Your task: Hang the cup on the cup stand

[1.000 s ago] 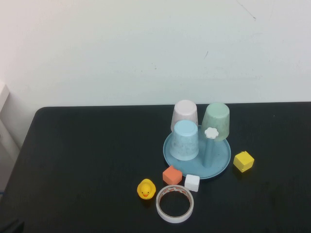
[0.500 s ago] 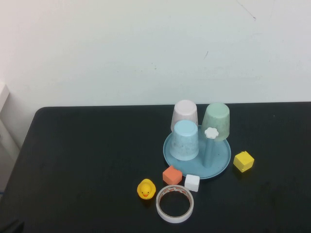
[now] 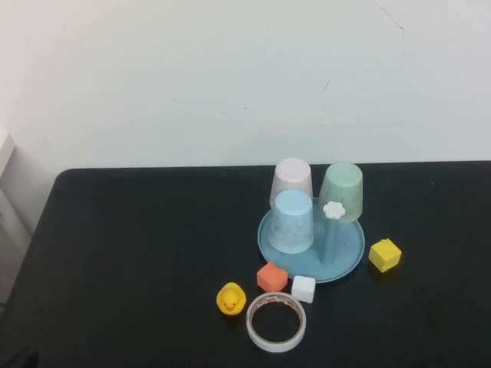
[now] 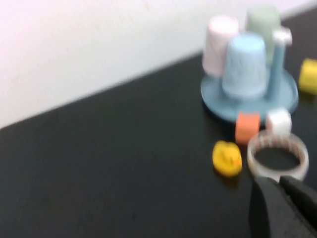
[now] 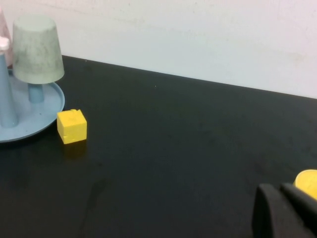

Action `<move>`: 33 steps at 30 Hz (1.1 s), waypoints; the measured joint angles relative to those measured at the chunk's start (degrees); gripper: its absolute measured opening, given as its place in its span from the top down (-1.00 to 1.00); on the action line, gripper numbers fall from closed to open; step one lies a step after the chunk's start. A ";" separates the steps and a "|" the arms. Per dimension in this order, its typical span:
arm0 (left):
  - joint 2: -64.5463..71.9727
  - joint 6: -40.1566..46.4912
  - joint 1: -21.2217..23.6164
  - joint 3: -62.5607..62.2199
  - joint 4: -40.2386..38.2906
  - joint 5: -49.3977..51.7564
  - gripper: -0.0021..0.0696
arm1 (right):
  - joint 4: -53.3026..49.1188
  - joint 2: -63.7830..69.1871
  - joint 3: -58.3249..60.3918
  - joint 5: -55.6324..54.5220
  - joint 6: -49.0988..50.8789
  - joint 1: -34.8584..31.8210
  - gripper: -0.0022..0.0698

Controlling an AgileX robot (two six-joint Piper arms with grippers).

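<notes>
Nothing had moved since the earlier frame, as you can check. Your landmark, the cup stand (image 3: 349,261), sat on the black table (image 3: 138,245). The cup (image 3: 342,192) hung inverted on its far-right peg, beside pink (image 3: 292,180) and light blue (image 3: 293,221) cups. Nearer you lay the tape ring (image 3: 276,321). The left gripper (image 4: 283,201) and right gripper (image 5: 282,208) sat clenched, empty, well clear.

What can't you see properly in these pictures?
- Yellow thing, right wrist view: cut off by the edge, behind the shut right gripper.
- Pink cup, right wrist view: only a sliver shows.
- Left gripper, shut: blurred in its own view.
- Both arms: outside the high view, save a bit of the left one in the corner.
</notes>
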 joint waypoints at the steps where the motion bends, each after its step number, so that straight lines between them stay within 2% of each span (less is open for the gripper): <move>1: -0.88 0.29 2.85 1.20 -1.46 -3.01 0.95 | 0.00 0.00 0.00 0.00 0.00 0.00 0.94; 5: -5.06 7.58 16.52 7.10 -10.50 -15.88 0.95 | 0.00 0.00 0.00 0.00 0.00 0.00 0.94; 6: -7.05 12.00 23.88 9.86 -15.67 -20.62 0.95 | 0.00 0.00 0.00 0.04 0.00 0.00 0.94; 7: -8.07 13.53 27.25 11.31 -17.72 -22.30 0.95 | 0.00 0.00 0.00 0.04 0.00 0.00 0.94; 10: -10.53 15.82 35.16 14.79 -20.17 -24.16 0.95 | 0.00 0.00 0.00 0.04 0.00 0.00 0.94; 13: -11.03 19.18 40.62 16.35 -20.87 -23.51 0.95 | 0.00 0.00 0.00 0.04 0.00 0.00 0.94; 16: -11.17 22.96 43.98 16.35 -22.54 -23.15 0.95 | 0.00 0.00 0.00 0.13 0.00 0.00 0.94; 21: -11.30 24.17 45.55 16.35 -25.34 -18.90 0.95 | 0.00 0.00 0.00 0.13 0.00 0.00 0.94; 26: -11.30 24.17 45.21 16.35 -25.56 -14.19 0.95 | 0.00 0.00 0.00 0.13 0.00 0.00 0.94; 33: -11.30 25.79 40.70 16.35 -25.29 -11.53 0.95 | 0.00 0.00 0.00 0.13 0.00 0.00 0.94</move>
